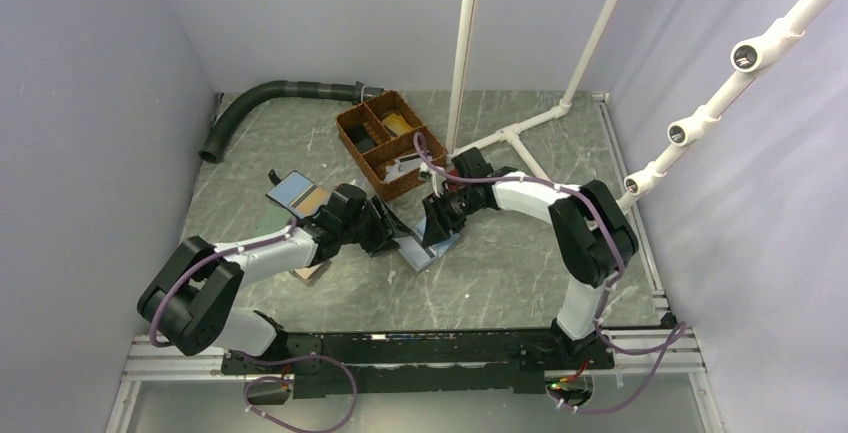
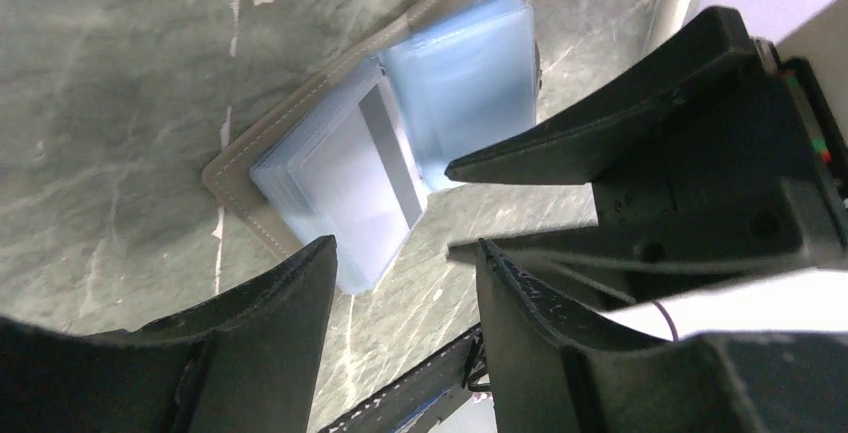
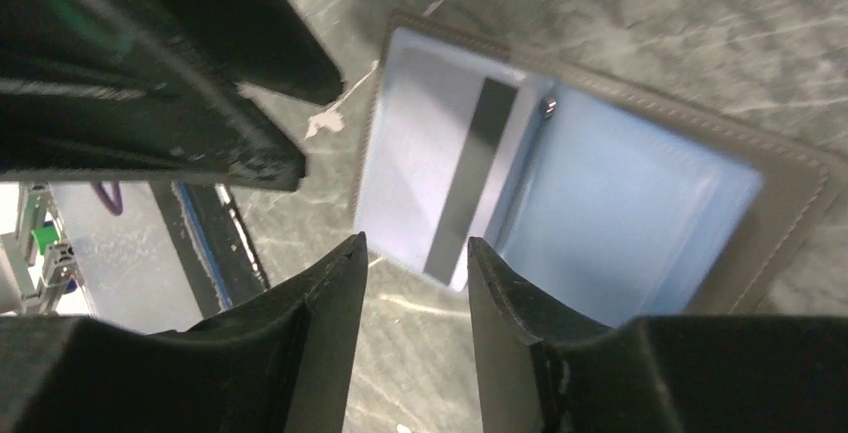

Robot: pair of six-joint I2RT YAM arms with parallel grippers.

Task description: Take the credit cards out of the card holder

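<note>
on the table [image 1: 530, 283]: card holder [image 2: 240, 168] lies open, blue inside up
credit cards [image 2: 355, 188]: in one half's slot
left gripper [image 2: 405, 253]: released, empty
right gripper [image 3: 415, 248]: released, empty, over the card edge
step: probably reaching for the first card
next move: pinch the card edge, hold the holder down

Grey marbled table [image 1: 520, 273] bearing open card holder [image 3: 620, 213], brown tray [image 1: 361, 156], black hose [image 1: 262, 93].

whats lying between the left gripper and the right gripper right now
The card end of the open card holder lies between the left gripper and right gripper, with a pale, dark-striped card in it. The left wrist view shows it best.
</note>
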